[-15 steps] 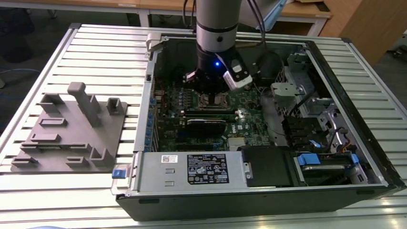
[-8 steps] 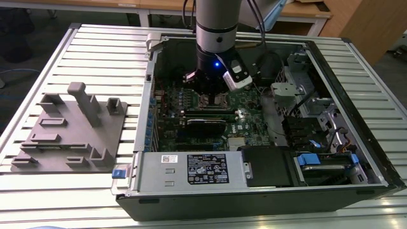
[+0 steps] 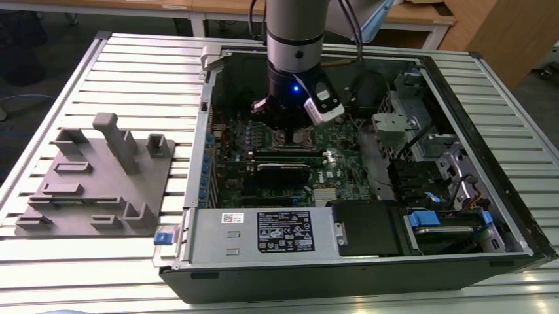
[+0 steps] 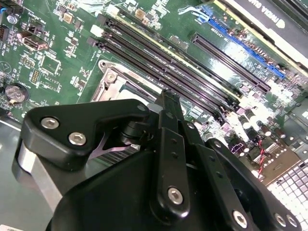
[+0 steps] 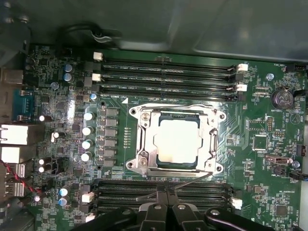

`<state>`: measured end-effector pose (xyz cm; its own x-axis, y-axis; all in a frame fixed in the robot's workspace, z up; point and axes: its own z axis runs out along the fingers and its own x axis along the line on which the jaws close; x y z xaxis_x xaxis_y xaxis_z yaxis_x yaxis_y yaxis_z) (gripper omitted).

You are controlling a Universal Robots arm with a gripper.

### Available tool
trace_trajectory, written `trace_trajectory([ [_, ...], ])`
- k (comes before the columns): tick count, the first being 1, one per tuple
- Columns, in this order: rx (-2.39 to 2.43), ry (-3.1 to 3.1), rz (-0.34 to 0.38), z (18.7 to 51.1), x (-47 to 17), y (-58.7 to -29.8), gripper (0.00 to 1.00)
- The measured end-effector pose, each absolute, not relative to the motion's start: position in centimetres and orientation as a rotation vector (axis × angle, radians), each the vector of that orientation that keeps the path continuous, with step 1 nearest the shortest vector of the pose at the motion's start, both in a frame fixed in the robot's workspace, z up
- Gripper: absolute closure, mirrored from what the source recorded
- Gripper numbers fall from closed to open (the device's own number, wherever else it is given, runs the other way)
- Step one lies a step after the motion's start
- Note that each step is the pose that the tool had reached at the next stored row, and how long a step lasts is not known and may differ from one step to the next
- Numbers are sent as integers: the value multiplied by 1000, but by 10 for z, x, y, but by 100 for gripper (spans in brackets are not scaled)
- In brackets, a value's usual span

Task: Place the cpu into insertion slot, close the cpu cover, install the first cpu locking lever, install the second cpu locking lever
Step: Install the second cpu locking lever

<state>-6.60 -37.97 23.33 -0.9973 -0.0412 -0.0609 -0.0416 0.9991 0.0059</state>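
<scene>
**Lever work at the socket: little room for a slip**

Slatted metal worktop carries an opened computer case lying on its side, and beside it, toward the exterior view's left edge of the worktop, a grey fixture block with upright pegs and pockets.

Nearest to me along the case's front edge sits the power supply with its white label. Beyond that the green motherboard lies flat in the case, with a long black card across it. Farther in, the arm stands almost straight down over the socket area, its claw low over the board.

In the first wrist view the cpu already sits inside the insertion slot, its pale metal face showing through the window of the cpu cover, which looks to be folded down flat. A thin wire locking lever runs slantwise along the socket's near side, just at the claw's tips. The claw's fingers are together, tips meeting right by that lever; I cannot tell whether they touch it.

My worry: the lever is thin and springy, and closed tips could slide off it and strike the memory slots flanking the socket. If the lever misses its hook, the cover may stay unclamped.
</scene>
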Motion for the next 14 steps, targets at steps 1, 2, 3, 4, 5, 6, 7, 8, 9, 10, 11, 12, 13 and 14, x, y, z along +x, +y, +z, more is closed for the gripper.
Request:
trace_trajectory([
  [1,-64,3080,11,233,-67,-380,89],
  [2,-64,3079,11,233,-67,-380,89],
  [3,-64,3079,11,233,-68,-380,89],
  [4,-64,3079,11,232,-69,-380,89],
  [5,-64,3079,11,232,-70,-380,89],
  [6,-64,3078,11,231,-70,-380,89],
  [7,-64,3078,10,231,-71,-380,89],
  [8,-64,3078,10,230,-72,-380,89],
  [9,-64,3078,10,230,-72,-380,89],
  [10,-64,3078,10,229,-72,-380,89],
  [11,-64,3078,10,229,-73,-380,89],
  [12,-64,3078,10,228,-73,-380,89],
  [13,-64,3078,10,227,-74,-380,89],
  [14,-64,3078,10,227,-74,-380,89],
])
